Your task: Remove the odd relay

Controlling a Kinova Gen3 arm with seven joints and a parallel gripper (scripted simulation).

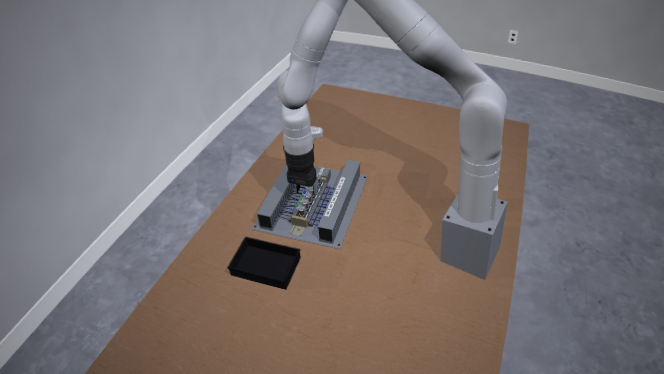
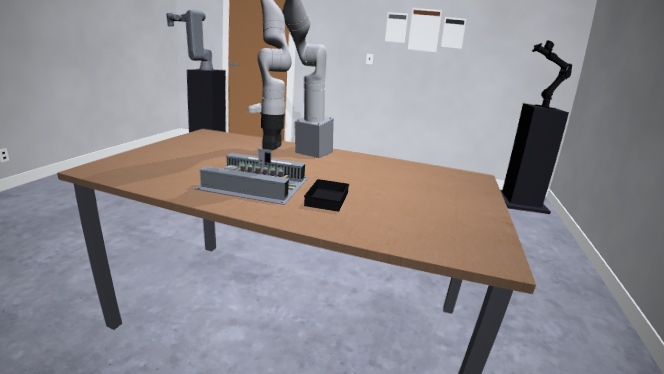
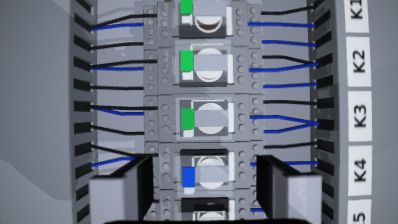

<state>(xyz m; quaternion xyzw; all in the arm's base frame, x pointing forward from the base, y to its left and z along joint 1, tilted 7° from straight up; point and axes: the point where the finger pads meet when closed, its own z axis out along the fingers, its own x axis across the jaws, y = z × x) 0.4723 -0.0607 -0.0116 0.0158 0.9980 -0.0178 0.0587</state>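
Note:
The grey relay panel (image 1: pixel 313 204) lies flat on the table, with a row of relays down its middle. In the wrist view the relays beside labels K1, K2 and K3 (image 3: pixel 205 116) have green buttons. The relay at K4 (image 3: pixel 206 173) has a blue button (image 3: pixel 188 177). My gripper (image 3: pixel 204 178) is open and empty. Its two fingers stand on either side of the blue-button relay, low over the panel (image 2: pixel 252 177). The black parts tray (image 1: pixel 264 262) sits on the table just in front of the panel and is empty; it also shows in the exterior view (image 2: pixel 326 194).
Black and blue wires (image 3: pixel 117 67) run from the relays to slotted wire ducts (image 3: pixel 81 100) on both sides. The arm's grey base block (image 1: pixel 472 235) stands to the right of the panel.

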